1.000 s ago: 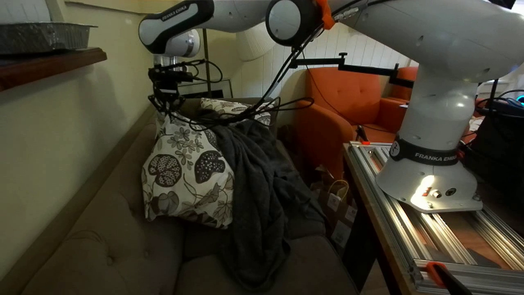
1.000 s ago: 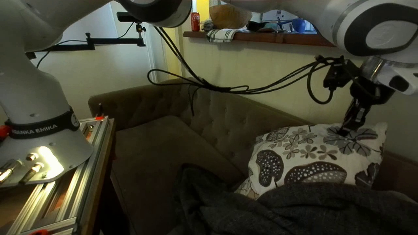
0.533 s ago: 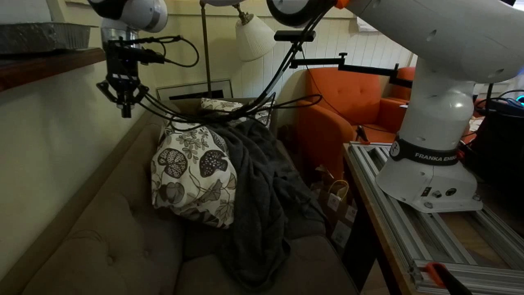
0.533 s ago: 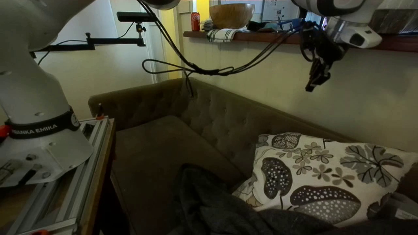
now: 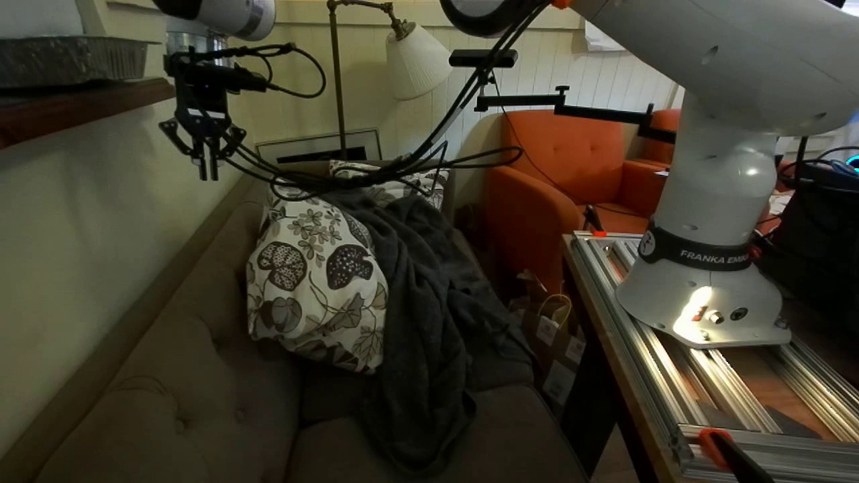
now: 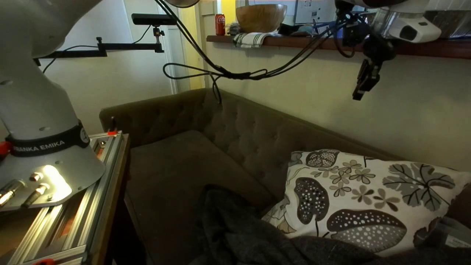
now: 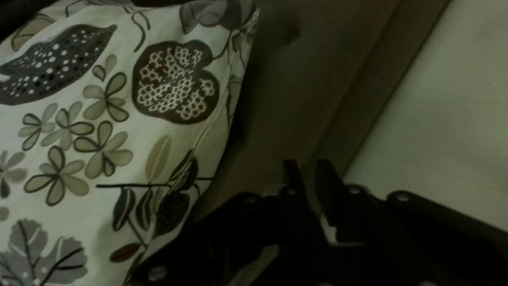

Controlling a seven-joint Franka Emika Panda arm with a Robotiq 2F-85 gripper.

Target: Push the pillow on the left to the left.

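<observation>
Apparently, no push is being made: the gripper (image 5: pixel 209 176) is held apart from the pillow (image 5: pixel 314 285), its jaws parted by a narrow gap, with nothing gripped. Whether the push is finished or still to be made cannot be told. Left of centre in an exterior view, the plump, floral-printed pillow is seen on the tufted sofa (image 5: pixel 158 376), flanked by the creased blanket (image 5: pixel 433 322).
</observation>
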